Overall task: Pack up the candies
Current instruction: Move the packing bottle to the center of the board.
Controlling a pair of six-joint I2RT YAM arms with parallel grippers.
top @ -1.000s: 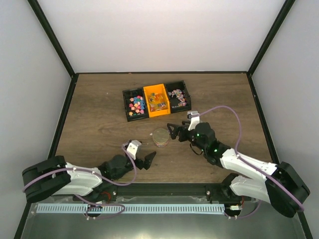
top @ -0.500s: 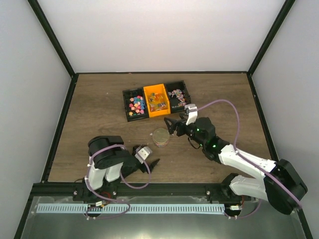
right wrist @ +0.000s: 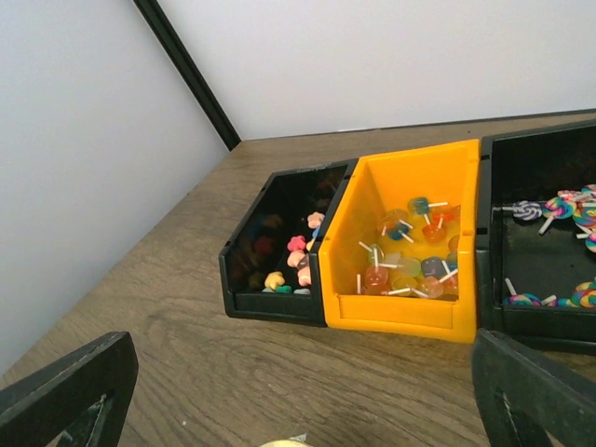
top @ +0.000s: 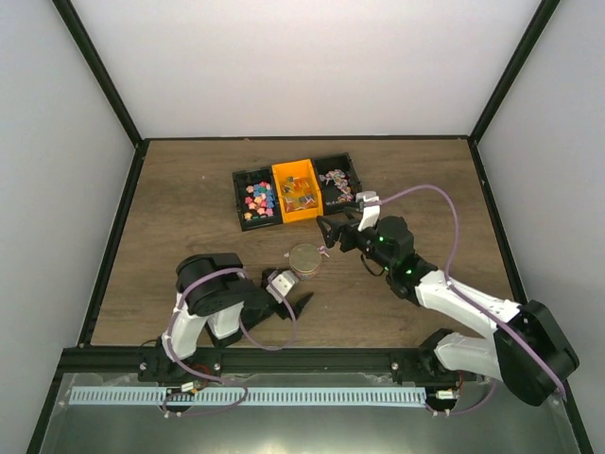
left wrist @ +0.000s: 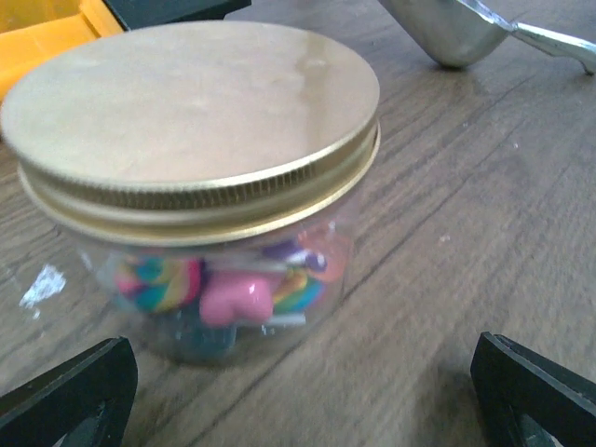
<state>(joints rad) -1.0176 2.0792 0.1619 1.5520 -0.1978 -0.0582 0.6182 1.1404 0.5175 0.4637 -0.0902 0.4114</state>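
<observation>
- Left gripper (left wrist: 298,400): just in front of the jar (left wrist: 200,242), jaws spread wide, holding nothing.
- Jar: gold lid (left wrist: 186,102) on, some candies (left wrist: 228,296) inside.
- Metal scoop (left wrist: 447,33): just behind the jar.
- Right gripper (top: 328,234): behind-right of the jar, wide apart, empty.
- Three bins (right wrist: 400,312): beyond the jar, holding more candies.

Scoop (left wrist: 449,35) clipped by top edge, right bin (right wrist: 549,328) cropped at the side, lid (right wrist: 284,443) only a bottom-edge sliver (right wrist view), candies (top: 260,200) from above too small to tell apart
</observation>
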